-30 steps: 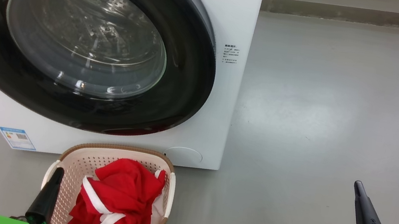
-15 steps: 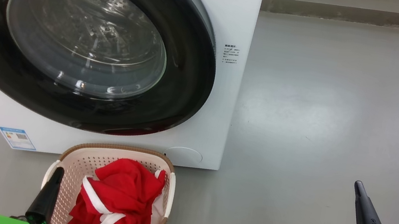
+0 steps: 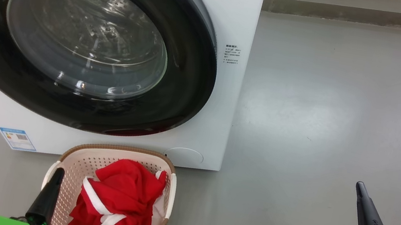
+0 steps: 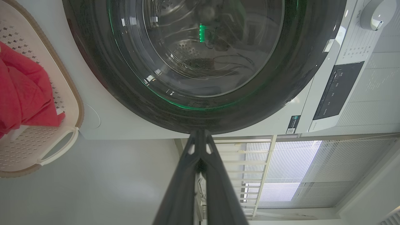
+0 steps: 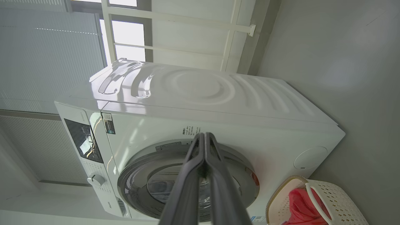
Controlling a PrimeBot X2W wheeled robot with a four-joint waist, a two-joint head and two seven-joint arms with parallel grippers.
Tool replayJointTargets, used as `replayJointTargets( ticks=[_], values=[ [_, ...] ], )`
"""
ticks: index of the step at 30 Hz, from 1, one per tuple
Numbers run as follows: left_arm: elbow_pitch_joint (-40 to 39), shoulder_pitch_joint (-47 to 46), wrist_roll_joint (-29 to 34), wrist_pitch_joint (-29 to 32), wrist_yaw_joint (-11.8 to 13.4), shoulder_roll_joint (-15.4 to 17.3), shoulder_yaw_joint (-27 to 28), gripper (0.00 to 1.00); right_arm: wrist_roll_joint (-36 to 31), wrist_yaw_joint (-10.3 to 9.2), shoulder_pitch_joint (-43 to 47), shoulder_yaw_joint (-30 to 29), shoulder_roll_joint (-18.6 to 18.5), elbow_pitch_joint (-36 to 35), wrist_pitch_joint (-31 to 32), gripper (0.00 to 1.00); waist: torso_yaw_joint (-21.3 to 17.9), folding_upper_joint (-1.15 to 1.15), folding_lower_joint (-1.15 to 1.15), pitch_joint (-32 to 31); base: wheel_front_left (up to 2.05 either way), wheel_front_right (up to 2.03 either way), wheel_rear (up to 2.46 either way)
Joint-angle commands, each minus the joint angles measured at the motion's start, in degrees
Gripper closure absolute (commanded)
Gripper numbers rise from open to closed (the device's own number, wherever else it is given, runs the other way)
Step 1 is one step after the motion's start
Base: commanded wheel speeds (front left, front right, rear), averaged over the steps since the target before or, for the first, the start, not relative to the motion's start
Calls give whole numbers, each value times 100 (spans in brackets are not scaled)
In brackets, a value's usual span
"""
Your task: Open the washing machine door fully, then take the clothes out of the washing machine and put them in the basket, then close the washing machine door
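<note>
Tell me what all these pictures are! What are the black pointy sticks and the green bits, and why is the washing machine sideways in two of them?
This is a robot with two arms. One picture comes from a camera on its head, looking down. The other two come from cameras on its wrists, and those cameras are turned, so the room looks tipped over.

The black sticks are its fingers. The left gripper is at the bottom left, the right gripper at the bottom right. Both are pinched shut and hold nothing. The green parts are covers on the wrists.

The big white box is the washing machine. Its round black washing machine door with the glass window is closed. In front of it, on the grey floor, stands the basket, and the red and white clothes lie inside it.
</note>
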Motion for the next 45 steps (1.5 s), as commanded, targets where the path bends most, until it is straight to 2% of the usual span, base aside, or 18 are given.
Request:
replayJointTargets(
  ticks=[1,45],
  values=[
    [-159,-255,-56,31,-41,44,213,100,5,-3,-243,100,-53,-170,20,100,0,0,0,0,0,0,0],
    [-160,-254,-57,30,-41,44,211,100,-21,-3,-246,69,-31,-169,45,100,0,0,0,0,0,0,0]
  ],
)
